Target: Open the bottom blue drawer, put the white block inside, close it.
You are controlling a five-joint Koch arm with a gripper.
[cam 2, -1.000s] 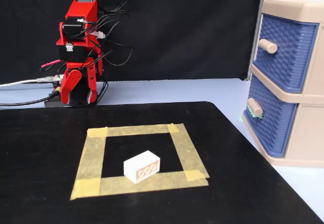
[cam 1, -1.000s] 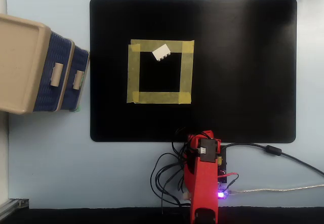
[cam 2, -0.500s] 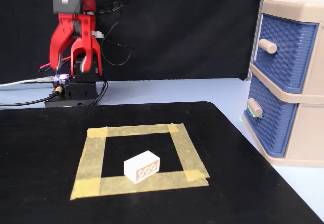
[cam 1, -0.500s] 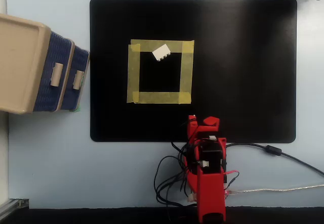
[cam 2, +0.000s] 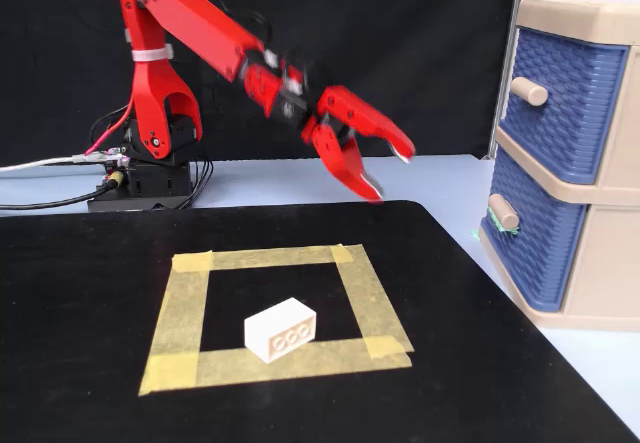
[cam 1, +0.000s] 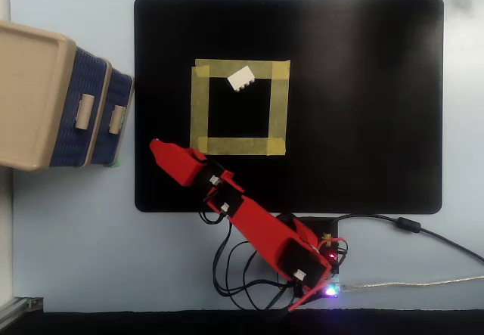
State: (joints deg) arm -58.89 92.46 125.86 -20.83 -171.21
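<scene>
The small white studded plastic block (cam 2: 281, 329) is seen lying on the black mat (cam 2: 90, 293), inside the yellow masking-tape square (cam 2: 358, 285), against its near strip in the fixed view. The red gripper (cam 2: 388, 171) is held in the air with jaws spread apart and empty, well apart from the block. The bottom blue woven-pattern drawer (cam 2: 532, 225) of the beige cabinet (cam 2: 600, 263) at right is seen closed.

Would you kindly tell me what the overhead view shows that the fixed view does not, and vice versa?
Only the overhead view shows the whole mat outline and the cabinet's top. Only the fixed view shows the gripper open in the air and the drawer fronts face-on. Both show the block inside the tape square, both drawers shut.
</scene>
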